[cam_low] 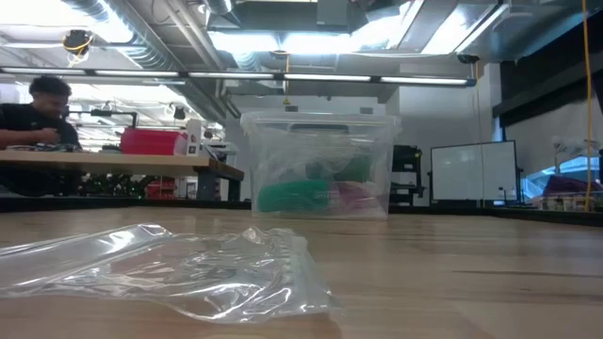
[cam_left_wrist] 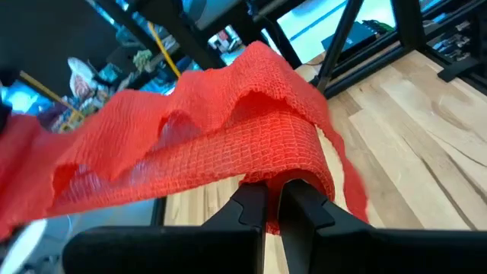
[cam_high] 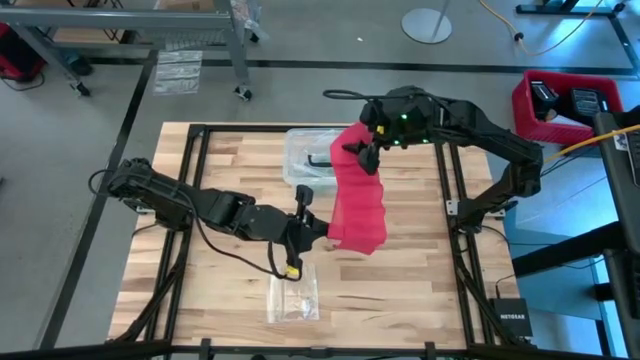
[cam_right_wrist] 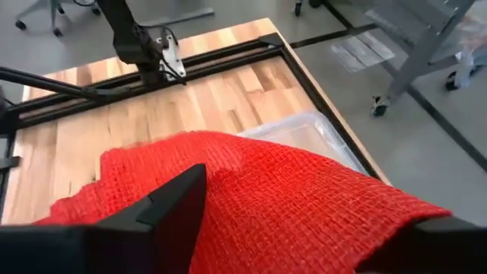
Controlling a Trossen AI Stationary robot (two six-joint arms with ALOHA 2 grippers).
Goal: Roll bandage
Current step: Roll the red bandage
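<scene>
The red bandage (cam_high: 358, 200) is a wide mesh strip hanging above the table between my two grippers. Its near end is wound into a partial roll (cam_left_wrist: 281, 148) around the fingers of my left gripper (cam_high: 322, 232), which is shut on it. The strip's far end (cam_right_wrist: 304, 183) lies in the gap of my right gripper (cam_high: 362, 152), whose fingers stand wide open on either side of the cloth. The low view shows neither gripper nor the bandage. My left gripper (cam_left_wrist: 272, 199) has the bandage's rolled near end (cam_left_wrist: 293, 171) on its shut fingers; the cloth wraps over and around the fingertips in several layers. The fingers reach in roughly level from the table's left. The roll is lifted clear, and the strip runs off slack and rippled. My right gripper (cam_right_wrist: 312, 199) is open with the far end of the strip spread across the gap; whether the cloth rests on a finger (cam_right_wrist: 179, 202) I cannot tell.
A clear plastic box (cam_high: 308, 152) with a black handle stands at the table's far middle, under the strip's far end. A small clear plastic bag (cam_high: 293, 297) lies near the front edge. A black frame (cam_high: 190, 190) rims the table. A person sits at a bench in the room behind.
</scene>
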